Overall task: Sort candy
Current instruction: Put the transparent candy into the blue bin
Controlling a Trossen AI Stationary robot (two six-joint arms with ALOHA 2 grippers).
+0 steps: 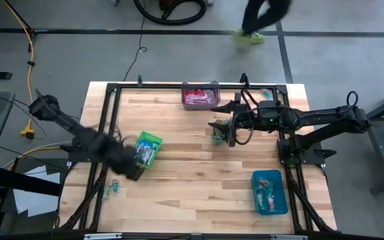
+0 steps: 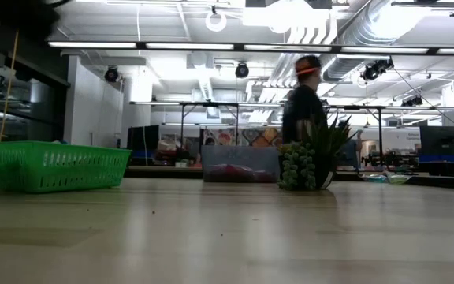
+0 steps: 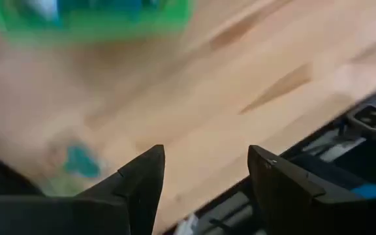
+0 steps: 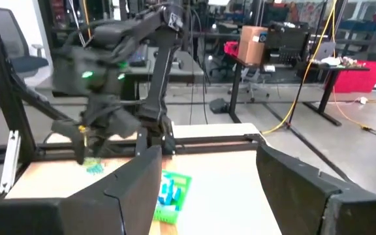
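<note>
My left gripper (image 1: 132, 171) (image 3: 207, 153) hangs open above the table's near left part, pointing steeply down, beside the near end of a green bin (image 1: 148, 148) (image 3: 90, 16) that holds blue-and-white candy. A few loose greenish candy pieces (image 1: 112, 189) (image 3: 80, 161) lie flat on the wood close to it, and nothing is between its fingers. My right gripper (image 1: 219, 128) (image 4: 207, 153) is open and held level above the table's middle, facing the left arm. A clear bin (image 1: 201, 95) of red candy stands at the far edge. A blue bin (image 1: 269, 192) with mixed candy stands near right.
A small spiky green plant (image 1: 217, 138) (image 2: 310, 162) stands on the table under my right gripper. Black frame rails (image 1: 105, 127) run along the table's edges. A person (image 2: 304, 99) walks in the room beyond the far edge. Bare wood lies between the bins.
</note>
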